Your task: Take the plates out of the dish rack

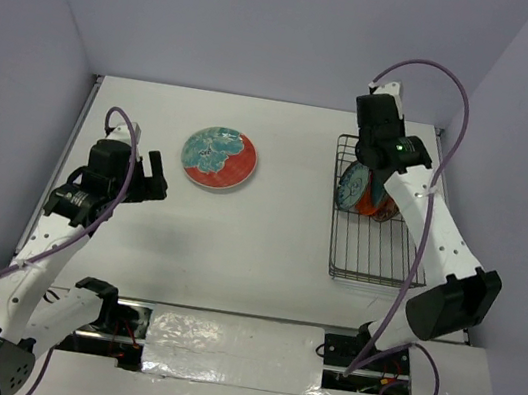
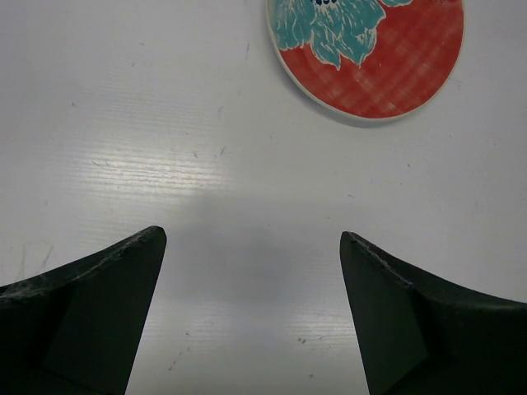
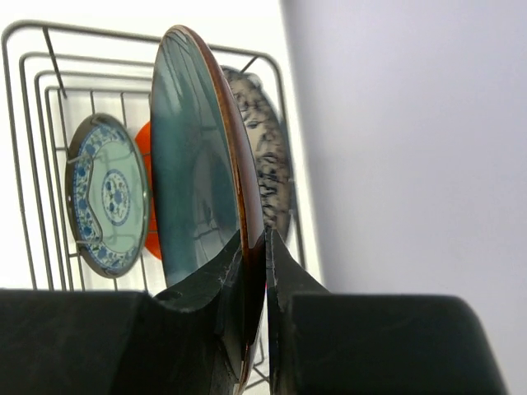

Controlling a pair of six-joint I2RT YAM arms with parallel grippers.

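The right claw (image 3: 257,263) is pinching the rim of a large teal plate (image 3: 193,164), one finger pressing on the glazed face and the other on the back. It is holding the plate by its edge because the plate was standing upright in the dish rack (image 1: 375,262), and only the rim was offering itself to a grip from above. The brown edge is sitting deep between the fingers, so the hold is looking firm enough for the lift.

Other plates are standing in the rack below it. A white plate with dark markings (image 3: 268,164) is leaning just behind the teal one, on the wall side. A small blue-patterned plate (image 3: 107,193) is standing on the other side, with an orange plate (image 3: 143,144) showing behind it. They are crowding close, so a straight lift is probably the safest way to clear them without knocking a neighbour.

The left claw (image 2: 251,239) is hanging spread wide and empty above the white surface (image 1: 266,249), well apart from the rack. A red-and-teal plate (image 1: 220,158) is lying flat on the surface just ahead of it, face up and already out of the rack. By the look of things, the task is sitting at an early stage, with three plates waiting in the rack.
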